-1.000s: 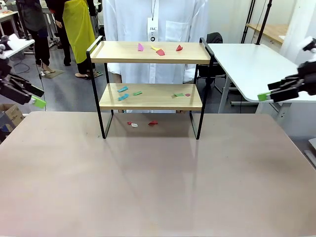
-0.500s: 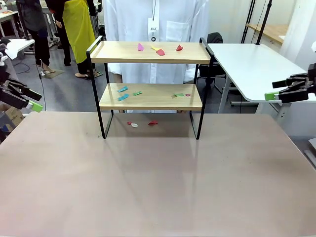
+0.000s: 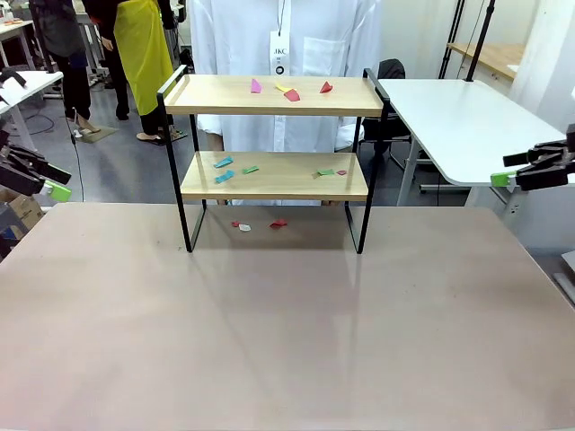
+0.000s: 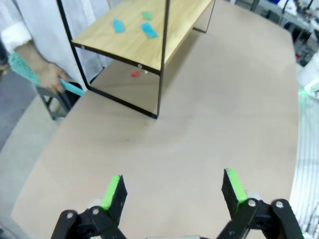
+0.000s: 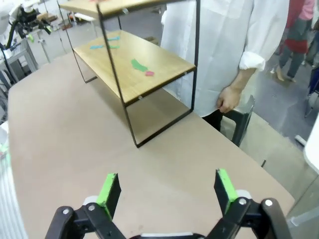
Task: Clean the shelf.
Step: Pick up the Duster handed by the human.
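The beige surface bore the shelf at twelve o'clock, a white-coated person behind. Left hand at nine, right hand at three: fingers wide apart, empty.

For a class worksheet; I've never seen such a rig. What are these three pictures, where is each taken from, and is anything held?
Two robot arms share a table with a person in a white coat. The wide picture looks across the table from between the arms; the other two come from cameras on each wrist, looking along the left claw and the right claw. Both claws are open and hold nothing. On the table stands a two-tier shelf, with coloured scraps on both boards and beneath it.
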You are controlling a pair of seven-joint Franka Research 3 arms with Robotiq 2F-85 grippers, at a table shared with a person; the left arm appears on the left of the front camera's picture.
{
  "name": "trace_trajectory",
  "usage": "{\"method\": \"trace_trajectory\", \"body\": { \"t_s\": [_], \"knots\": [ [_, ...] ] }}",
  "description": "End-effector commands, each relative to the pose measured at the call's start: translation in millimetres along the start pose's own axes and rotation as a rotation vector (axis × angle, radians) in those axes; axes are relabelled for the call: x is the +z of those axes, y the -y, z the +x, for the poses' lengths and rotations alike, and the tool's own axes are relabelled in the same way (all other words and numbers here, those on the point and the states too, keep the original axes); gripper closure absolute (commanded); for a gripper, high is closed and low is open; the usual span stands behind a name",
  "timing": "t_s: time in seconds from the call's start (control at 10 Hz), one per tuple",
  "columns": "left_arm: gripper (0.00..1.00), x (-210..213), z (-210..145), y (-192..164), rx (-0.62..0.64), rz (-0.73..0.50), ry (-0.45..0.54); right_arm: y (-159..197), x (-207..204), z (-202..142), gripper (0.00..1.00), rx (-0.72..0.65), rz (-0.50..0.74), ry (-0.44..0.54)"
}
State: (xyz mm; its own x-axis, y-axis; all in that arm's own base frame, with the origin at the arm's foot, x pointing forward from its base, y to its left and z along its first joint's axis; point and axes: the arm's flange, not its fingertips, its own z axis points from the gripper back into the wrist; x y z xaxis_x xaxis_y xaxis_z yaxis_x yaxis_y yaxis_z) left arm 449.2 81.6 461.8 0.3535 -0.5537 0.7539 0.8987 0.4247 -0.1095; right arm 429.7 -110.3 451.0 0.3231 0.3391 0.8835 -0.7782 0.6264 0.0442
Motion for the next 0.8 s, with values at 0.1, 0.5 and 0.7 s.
{"method": "trace_trajectory", "body": {
  "t_s": [0.1, 0.5, 0.7],
  "knots": [
    [0.00, 7.3, -22.2, -59.5, -0.025, -0.138, 0.179, 67.3, -11.3, -20.9, 0.00, 0.039, 0.108, 0.098],
    [0.00, 13.5, -45.4, -102.7, -0.054, -0.162, 0.379, 110.4, -10.5, -47.6, 0.00, 0.039, 0.154, 0.176],
    [0.00, 16.9, -55.4, -112.1, -0.095, -0.137, 0.445, 124.9, -4.7, -55.1, 0.00, 0.020, 0.148, 0.215]
  ]
}}
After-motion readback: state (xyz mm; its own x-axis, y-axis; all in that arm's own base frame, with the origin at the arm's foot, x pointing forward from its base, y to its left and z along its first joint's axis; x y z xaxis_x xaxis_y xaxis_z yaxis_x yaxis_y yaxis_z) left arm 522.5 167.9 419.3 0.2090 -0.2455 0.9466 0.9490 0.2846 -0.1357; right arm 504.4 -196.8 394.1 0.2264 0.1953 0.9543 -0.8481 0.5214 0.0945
